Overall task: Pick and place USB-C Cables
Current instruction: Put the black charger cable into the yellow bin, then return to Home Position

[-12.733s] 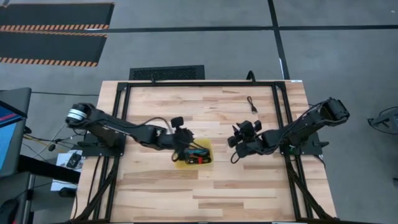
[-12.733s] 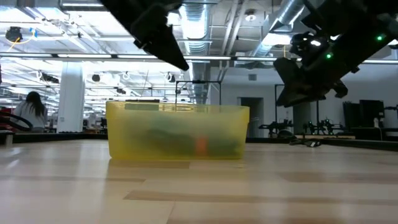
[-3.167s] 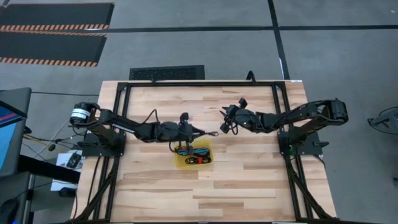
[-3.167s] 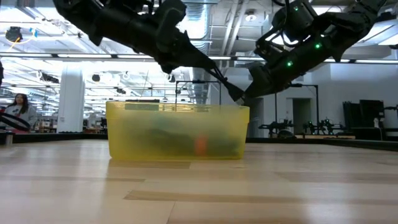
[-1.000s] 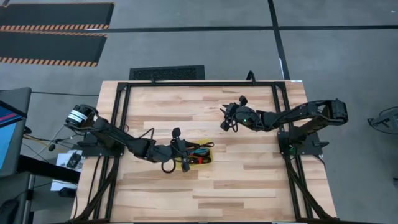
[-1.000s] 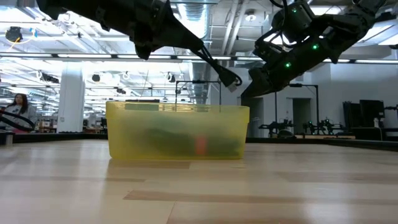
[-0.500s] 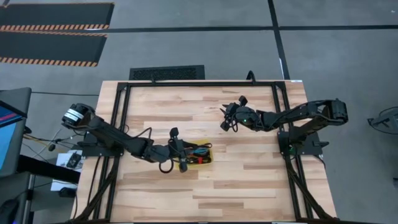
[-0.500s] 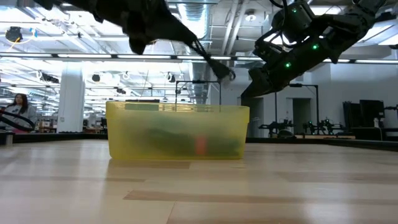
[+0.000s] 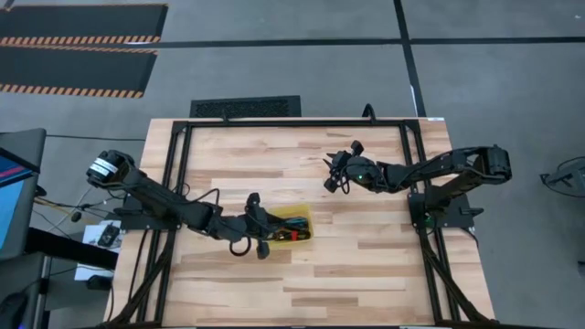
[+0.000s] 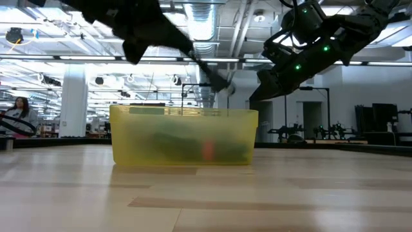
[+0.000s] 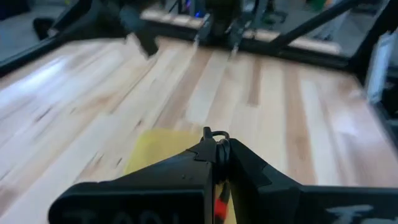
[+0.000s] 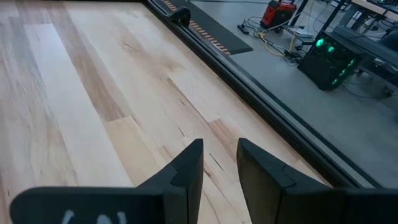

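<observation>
The left gripper [image 9: 266,239] hangs over the yellow tray [image 9: 304,216], at its left end, fingers pinched together on a thin dark cable [image 11: 214,134] whose small loop pokes out between the tips in the left wrist view. In the low view that strand [image 10: 215,82] trails above the tray's rim, clear of it. The right gripper [image 12: 219,163] waits well to the upper right of the tray, over bare wood, its two fingers a little apart with nothing between them.

Now the risk, as a judgement: the hold is only a pinch on a thin strand, so the cable could slide out early. Its free end could also drape over the tray's wall and leave the bundle hanging half outside, if the release comes too near the left edge. A low pass could nudge the light tray itself across the table [image 9: 366,265].

Inside the tray, from above: a tangle of cables [image 9: 291,234] with red and teal showing, partly hidden under the left arm, so the count cannot be told. Through the translucent wall in the low view, a dark mass and an orange-red patch sit on the tray's floor.
</observation>
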